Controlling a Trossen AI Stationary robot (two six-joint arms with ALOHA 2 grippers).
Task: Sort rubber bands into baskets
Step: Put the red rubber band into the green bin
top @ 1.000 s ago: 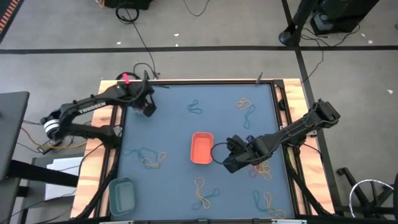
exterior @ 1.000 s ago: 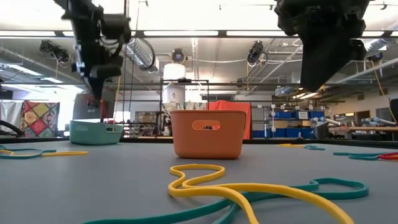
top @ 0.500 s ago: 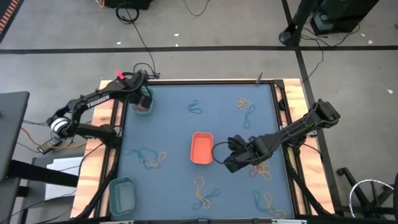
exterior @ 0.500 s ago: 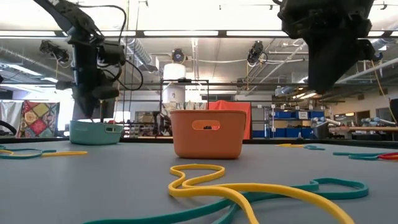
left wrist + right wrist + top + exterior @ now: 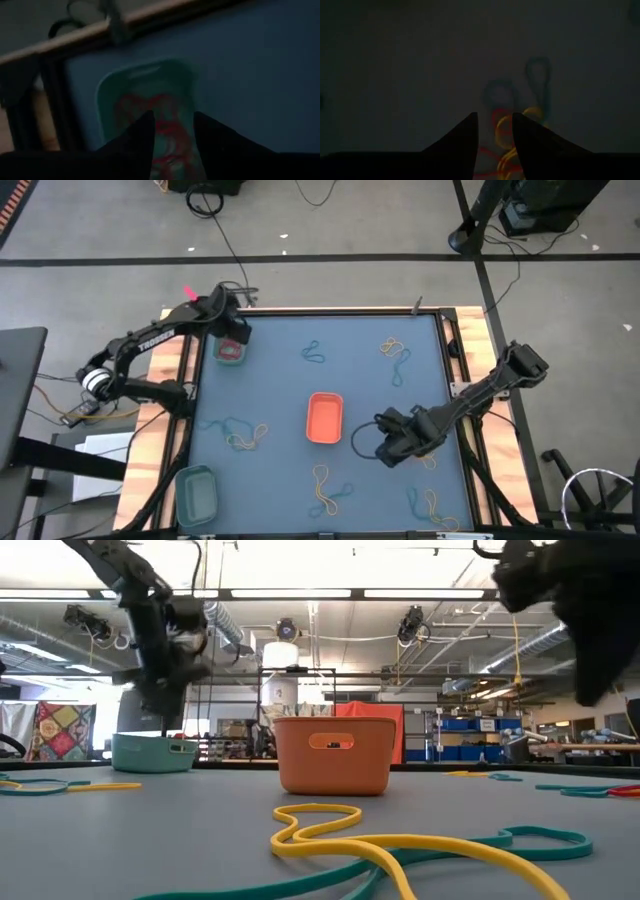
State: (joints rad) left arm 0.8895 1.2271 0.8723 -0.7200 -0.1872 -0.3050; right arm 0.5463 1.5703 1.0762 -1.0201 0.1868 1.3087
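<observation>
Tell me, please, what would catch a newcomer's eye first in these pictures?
The orange basket sits alone mid-table, with coloured rubber bands scattered around it. The left gripper, open, hovers over a green basket of red bands at the far left corner. The right gripper, open, hangs over a band tangle.

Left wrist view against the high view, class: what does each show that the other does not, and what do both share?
Only the left wrist view shows red bands inside the far-corner basket up close. Only the high view shows the orange basket, the near-left basket, the right gripper and scattered bands. Both show that corner basket under the left gripper.
</observation>
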